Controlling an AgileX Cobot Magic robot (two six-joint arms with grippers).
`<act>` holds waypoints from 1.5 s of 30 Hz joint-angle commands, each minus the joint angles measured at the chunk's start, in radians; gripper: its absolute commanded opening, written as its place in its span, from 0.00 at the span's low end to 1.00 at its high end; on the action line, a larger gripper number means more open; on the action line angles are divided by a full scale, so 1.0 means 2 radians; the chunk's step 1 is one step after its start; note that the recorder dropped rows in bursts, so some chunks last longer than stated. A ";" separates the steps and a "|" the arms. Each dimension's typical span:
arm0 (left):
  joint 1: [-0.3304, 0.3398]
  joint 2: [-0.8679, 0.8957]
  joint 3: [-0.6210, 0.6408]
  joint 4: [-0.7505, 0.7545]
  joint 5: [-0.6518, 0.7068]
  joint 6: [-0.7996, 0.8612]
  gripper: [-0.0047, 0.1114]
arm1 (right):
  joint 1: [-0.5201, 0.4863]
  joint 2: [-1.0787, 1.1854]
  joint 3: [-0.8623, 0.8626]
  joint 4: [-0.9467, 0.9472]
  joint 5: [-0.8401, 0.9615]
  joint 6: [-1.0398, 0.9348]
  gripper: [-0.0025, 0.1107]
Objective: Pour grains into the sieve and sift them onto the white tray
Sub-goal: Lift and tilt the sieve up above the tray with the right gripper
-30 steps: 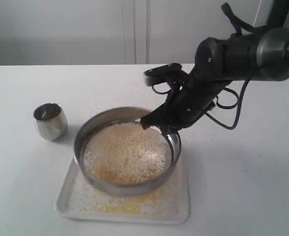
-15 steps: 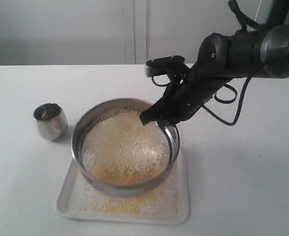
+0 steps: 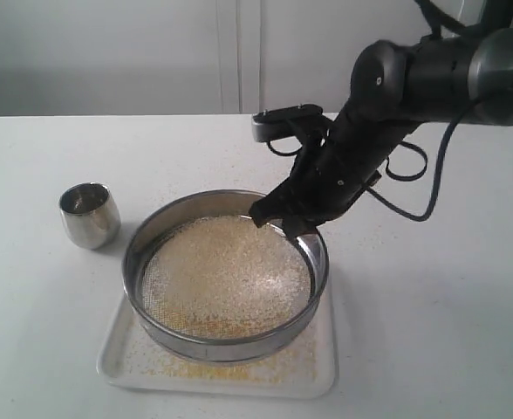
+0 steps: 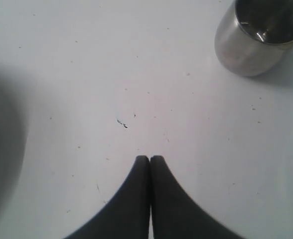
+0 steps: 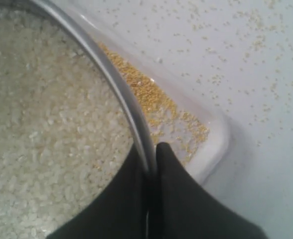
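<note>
R pincer clamps the sieve rim at its far-right edge, sieve w/ grains lying left of the grip over the white tray; L pincer shut, empty, off by the steel cup.

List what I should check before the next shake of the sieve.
1. Grip: right end effector shut on the sieve rim: ok.
2. Sieve over the white tray: ok.
3. The grains inside the sieve, spread across the mesh: ok.
4. The table free of stray grains: not ok, some lie beside the tray.
5. The left end effector shut, away from the sieve: ok.
6. The steel cup apart from the tray: ok.
</note>
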 commanded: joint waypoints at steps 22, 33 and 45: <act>0.002 -0.004 0.004 0.000 0.004 -0.002 0.04 | 0.008 -0.036 0.010 -0.003 -0.147 -0.009 0.02; 0.002 -0.004 0.004 0.000 0.004 -0.002 0.04 | 0.030 -0.072 0.100 -0.003 -0.314 -0.031 0.02; 0.002 -0.004 0.004 0.000 0.004 -0.002 0.04 | 0.031 -0.116 0.149 -0.003 -0.364 -0.033 0.02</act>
